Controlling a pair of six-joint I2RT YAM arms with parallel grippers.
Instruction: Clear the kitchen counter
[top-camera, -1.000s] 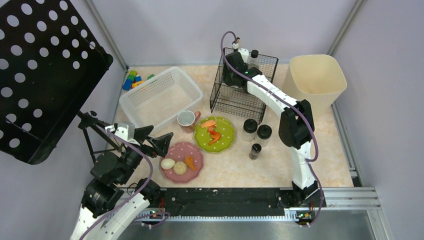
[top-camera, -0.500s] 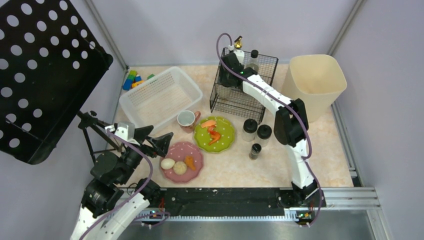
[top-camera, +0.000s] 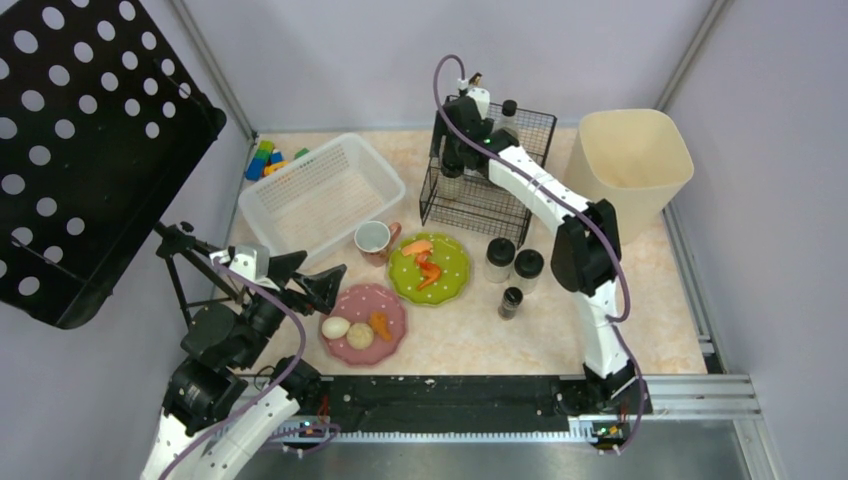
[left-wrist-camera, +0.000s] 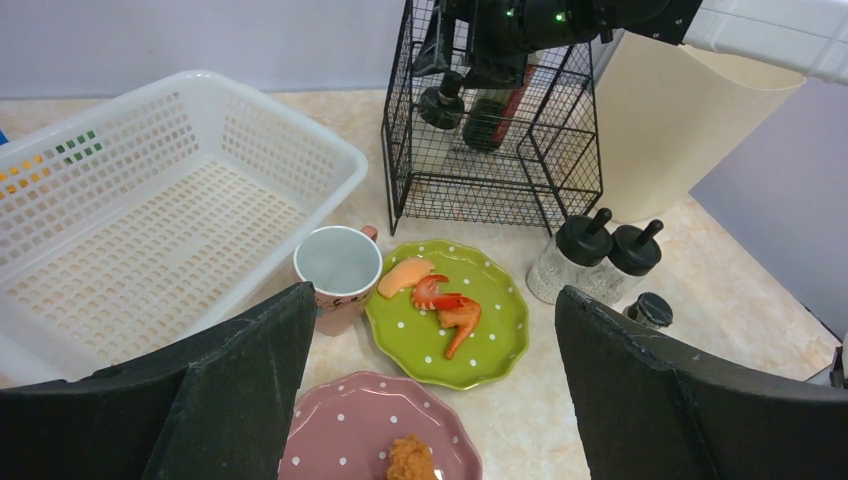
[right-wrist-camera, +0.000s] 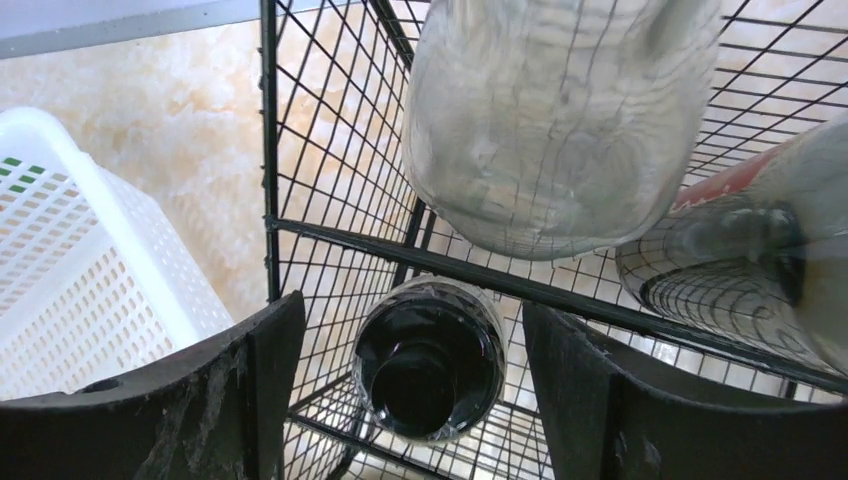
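The left gripper (top-camera: 308, 276) hovered at the near left edge of the beige-pink marbled kitchen counter (top-camera: 650, 320). Its jaws were spread wide and it held nothing. It pointed across the dishes, probably waiting its turn.

Just beyond it lay a pink polka-dot plate (top-camera: 372, 293) with two pale rounded pieces and an orange morsel. To the right, three black-lidded glass shakers (top-camera: 527, 265) stood close together on the stone, probably lined up for the rack behind them.

Between plate and shakers sat a green polka-dot plate (top-camera: 452, 262) with red and orange scraps. A pink mug (top-camera: 372, 238) was just beside its left rim.

Farther left, an empty white plastic lattice basket (top-camera: 320, 195) sat at an angle, a likely bin for the crockery.

At the back the right arm reached over a black wire rack (top-camera: 480, 195). The right gripper (right-wrist-camera: 412, 312) pointed at a slant down into it with its jaws apart. A black-capped clear jar (right-wrist-camera: 430, 360) stood below, between the jaws and touching neither, so the gripper carried nothing. The jar seemed set down there on purpose. Two more bottles showed through the mesh beside it.

A beige plastic bin (top-camera: 620, 200) stood at the far right corner, presumably for the food waste. The counter itself was far from cleared.
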